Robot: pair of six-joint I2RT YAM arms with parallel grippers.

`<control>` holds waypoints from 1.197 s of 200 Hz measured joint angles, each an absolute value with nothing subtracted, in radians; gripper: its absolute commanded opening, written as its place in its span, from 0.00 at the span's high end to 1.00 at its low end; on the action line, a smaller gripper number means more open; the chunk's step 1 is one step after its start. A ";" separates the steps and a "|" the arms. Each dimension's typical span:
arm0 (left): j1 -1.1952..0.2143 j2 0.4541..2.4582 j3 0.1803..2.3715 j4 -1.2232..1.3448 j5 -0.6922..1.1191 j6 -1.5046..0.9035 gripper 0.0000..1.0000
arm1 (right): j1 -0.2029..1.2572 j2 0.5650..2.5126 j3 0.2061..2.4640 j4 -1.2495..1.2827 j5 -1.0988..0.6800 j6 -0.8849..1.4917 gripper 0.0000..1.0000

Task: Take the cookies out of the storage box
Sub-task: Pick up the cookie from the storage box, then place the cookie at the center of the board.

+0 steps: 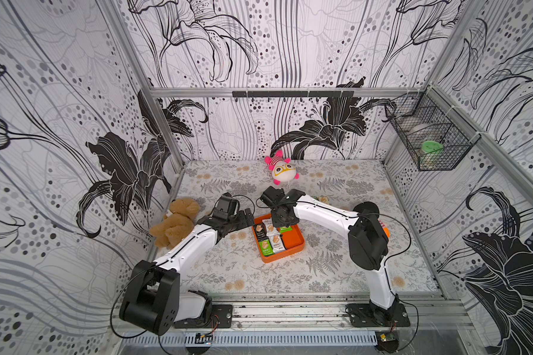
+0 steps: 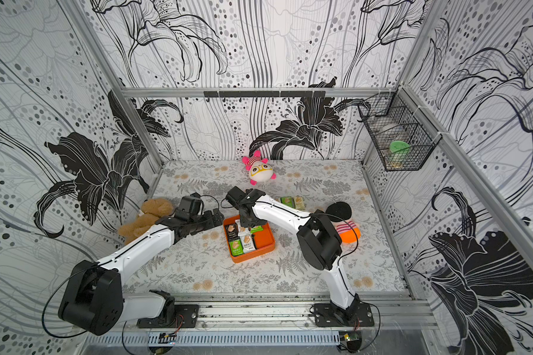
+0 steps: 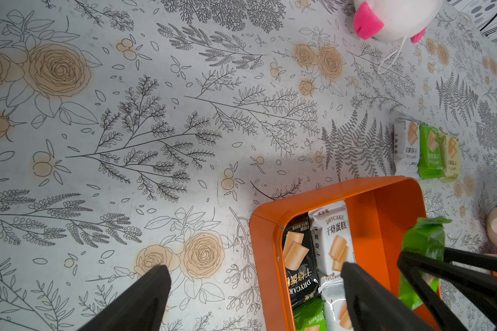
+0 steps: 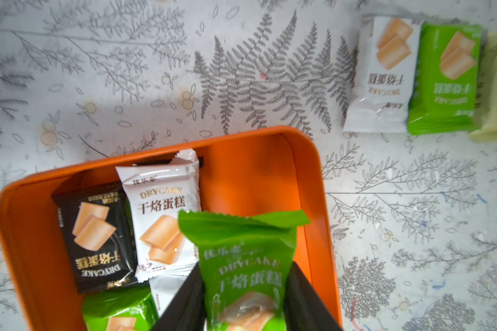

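Right wrist view: green cookie packet [image 4: 241, 235] in the pinch of the right tool [image 4: 246, 265], over the storage box [image 4: 316, 195].

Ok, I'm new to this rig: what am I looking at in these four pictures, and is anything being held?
Two white robot arms stand at a flowered table. Two pictures look down from overhead, nearly alike; the other two come from a camera on each wrist. The right fingers pinch a green packet above the orange storage box, where several cookies remain. The left fingers are spread wide at the box's edge, holding nothing. Three packets already lie on the table, plus a brown teddy and a pink-and-white plush.
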State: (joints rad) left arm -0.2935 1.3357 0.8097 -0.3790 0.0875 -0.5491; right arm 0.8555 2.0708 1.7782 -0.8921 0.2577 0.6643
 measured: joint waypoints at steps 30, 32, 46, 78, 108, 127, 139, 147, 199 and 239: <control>-0.294 1.363 0.835 -0.377 0.098 -0.563 0.03 | 0.788 1.998 1.763 -0.847 0.242 0.648 0.56; -0.294 1.364 0.836 -0.377 0.099 -0.564 0.03 | 0.782 1.991 1.761 -0.845 0.242 0.645 0.56; -0.294 1.371 0.847 -0.375 0.108 -0.571 0.03 | 0.740 1.956 1.747 -0.830 0.238 0.630 0.56; -0.295 1.396 0.894 -0.374 0.120 -0.580 0.03 | 0.621 1.908 1.710 -0.815 0.229 0.570 0.56; -0.307 1.425 0.933 -0.374 0.124 -0.589 0.03 | 0.516 1.906 1.678 -0.812 0.228 0.503 0.56; -0.314 1.441 0.945 -0.374 0.124 -0.591 0.03 | 0.454 1.906 1.648 -0.805 0.213 0.457 0.56; -0.315 1.454 0.954 -0.374 0.124 -0.593 0.03 | 0.414 1.912 1.638 -0.808 0.199 0.427 0.56; -0.315 1.463 0.961 -0.375 0.123 -0.594 0.03 | 0.385 1.919 1.638 -0.808 0.194 0.405 0.56; -0.320 1.536 1.036 -0.381 0.123 -0.596 0.03 | 0.242 2.043 1.703 -0.817 0.164 0.299 0.56; -0.320 1.586 1.102 -0.382 0.122 -0.598 0.03 | 0.193 2.150 1.779 -0.826 0.155 0.256 0.56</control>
State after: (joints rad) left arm -0.3202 1.5860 1.1015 -0.3820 0.1223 -0.5983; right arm 0.1932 2.1502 1.7790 -0.8265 0.1551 0.2562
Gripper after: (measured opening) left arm 0.972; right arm 0.441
